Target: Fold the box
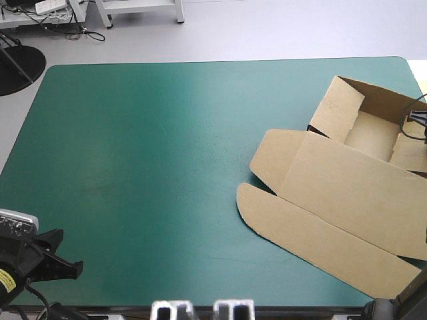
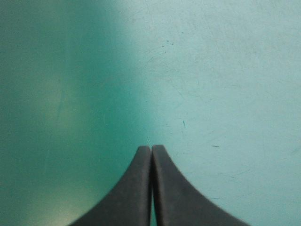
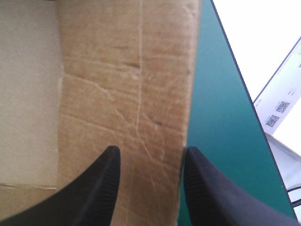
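Observation:
The brown box (image 1: 347, 193) lies at the table's right side. Its tray part (image 1: 370, 130) at the far right has walls raised, and the lid with its rounded flaps lies flat toward the near edge. My right gripper (image 1: 415, 121) shows only partly at the tray's right wall. In the right wrist view it (image 3: 150, 155) stands open over a strip of brown board (image 3: 131, 84), one finger near the board's outer edge. My left gripper (image 1: 63, 267) hovers at the near left corner, far from the box. In the left wrist view it (image 2: 151, 149) is shut with nothing in it.
Bare teal-green cover (image 1: 147, 153) spans the left and middle of the table. Just beyond the box's outer wall runs the table's right edge (image 3: 235, 70), with a white surface and a printed sheet (image 3: 277, 110) past it.

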